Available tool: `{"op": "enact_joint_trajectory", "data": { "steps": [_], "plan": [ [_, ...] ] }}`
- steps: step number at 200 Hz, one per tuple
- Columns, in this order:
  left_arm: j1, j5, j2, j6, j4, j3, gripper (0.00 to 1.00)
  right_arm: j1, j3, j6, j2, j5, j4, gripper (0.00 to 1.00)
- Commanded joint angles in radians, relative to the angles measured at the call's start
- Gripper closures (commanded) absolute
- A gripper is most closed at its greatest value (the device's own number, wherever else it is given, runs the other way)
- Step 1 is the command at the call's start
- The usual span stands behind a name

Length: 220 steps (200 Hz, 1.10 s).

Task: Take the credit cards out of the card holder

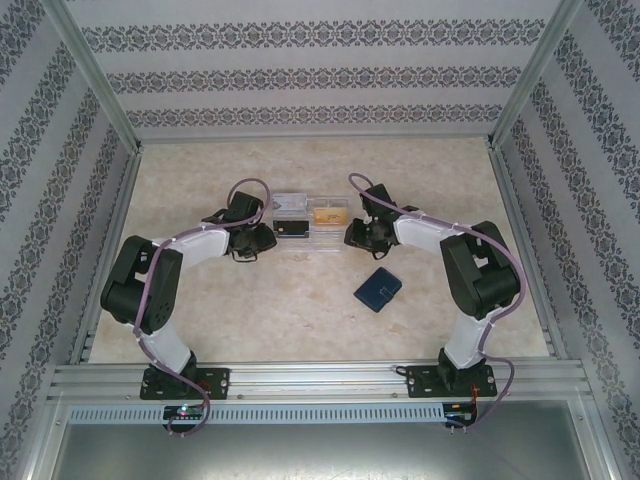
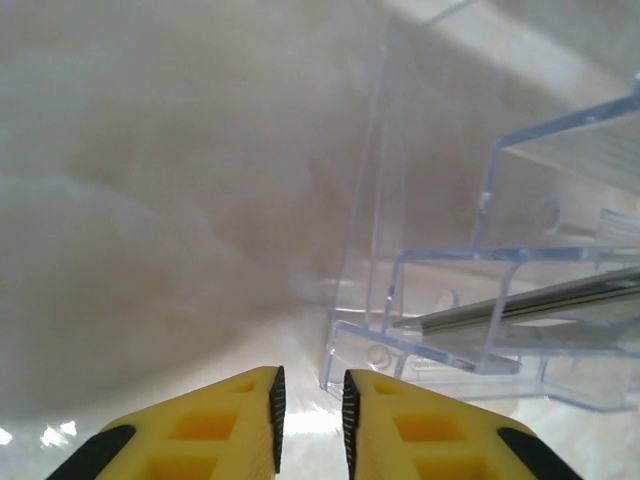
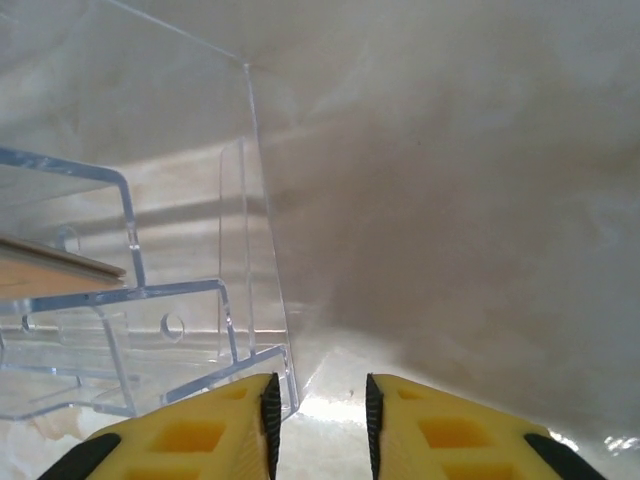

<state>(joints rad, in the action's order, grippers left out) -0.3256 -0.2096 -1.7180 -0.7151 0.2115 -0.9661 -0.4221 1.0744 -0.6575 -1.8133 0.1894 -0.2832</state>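
Note:
The card holder [image 1: 378,289], a dark navy wallet, lies folded shut on the table in front of the right arm. Credit cards sit in a clear plastic box [image 1: 310,222]: a yellow-orange one [image 1: 328,213] and a pale one [image 1: 290,205]. My left gripper [image 1: 266,240] hovers at the box's left end, open with nothing between its yellow fingers [image 2: 230,425]; a thin grey card edge [image 2: 540,305] shows inside the box. My right gripper [image 1: 350,235] is at the box's right end, open and empty, its left finger [image 3: 215,430] beside the box corner. A tan card edge [image 3: 50,268] shows there.
The clear box wall [image 2: 375,200] stands just ahead and right of the left fingers, and its corner [image 3: 285,385] almost touches the right gripper's left finger. Patterned walls and metal frame rails [image 1: 310,375] enclose the marble table [image 1: 200,180].

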Motion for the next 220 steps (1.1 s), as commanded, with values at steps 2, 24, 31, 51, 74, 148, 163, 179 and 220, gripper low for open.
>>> {"op": "enact_joint_trajectory", "data": {
  "steps": [2,24,31,51,74,148,163,179,220],
  "plan": [
    [0.0,-0.005,0.005,0.041,0.027,-0.032,0.67,-0.021,0.011,0.005,0.083,-0.077,-0.09,0.57],
    [0.019,0.013,0.049,0.046,0.053,-0.008,0.58,0.019,-0.063,0.017,0.203,-0.152,-0.182,0.48],
    [0.023,0.018,0.068,0.051,0.063,0.001,0.57,0.03,-0.09,0.022,0.246,-0.176,-0.216,0.46],
    [0.029,0.031,0.132,0.061,0.097,0.024,0.51,0.061,-0.176,0.013,0.366,-0.201,-0.31,0.4],
    [0.029,0.04,0.195,0.068,0.134,0.047,0.44,0.088,-0.284,-0.023,0.487,-0.173,-0.373,0.37],
    [0.03,-0.077,0.286,0.09,0.167,0.062,0.28,0.067,-0.43,-0.136,0.534,-0.02,-0.277,0.43],
    [0.029,-0.095,0.287,0.104,0.172,0.056,0.26,0.049,-0.41,-0.132,0.495,0.001,-0.249,0.47],
    [0.029,-0.11,0.291,0.111,0.172,0.054,0.25,0.023,-0.388,-0.134,0.458,0.025,-0.216,0.49],
    [0.024,-0.167,0.292,0.098,0.142,0.07,0.18,-0.058,-0.312,-0.11,0.347,0.077,-0.137,0.55]
  ]
}}
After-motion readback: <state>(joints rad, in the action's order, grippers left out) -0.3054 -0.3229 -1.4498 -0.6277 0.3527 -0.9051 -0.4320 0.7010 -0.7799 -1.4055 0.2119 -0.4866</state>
